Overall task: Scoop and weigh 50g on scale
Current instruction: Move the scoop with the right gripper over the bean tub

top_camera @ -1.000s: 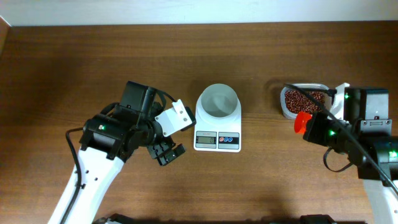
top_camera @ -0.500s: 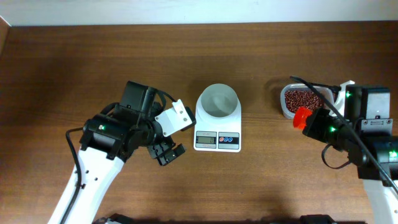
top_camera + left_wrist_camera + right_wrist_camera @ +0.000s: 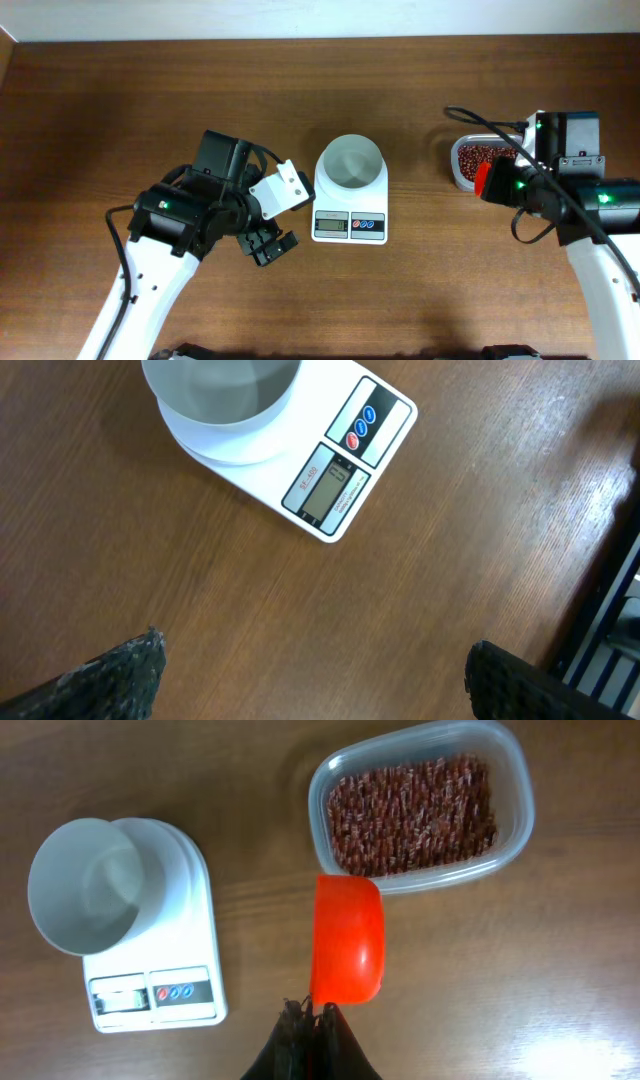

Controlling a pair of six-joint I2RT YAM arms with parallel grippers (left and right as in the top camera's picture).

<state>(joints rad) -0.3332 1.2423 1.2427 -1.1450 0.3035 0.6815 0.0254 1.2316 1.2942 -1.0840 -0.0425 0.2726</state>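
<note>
The scale [image 3: 350, 200] stands ahead of your left jaws, which are released and empty. Beyond your right jaws lies the tub [image 3: 515, 810]; these jaws are clenched on the orange scoop [image 3: 347, 935]. The beans [image 3: 415, 810] in it are loose, light and roll easily, so lift them only in the scoop, kept level. Its handle is hidden; the display reads 0.

The left arm [image 3: 140, 290] and right arm [image 3: 602, 282] have white links, black joints with green lights [image 3: 163, 206], and black cables [image 3: 118, 250].
</note>
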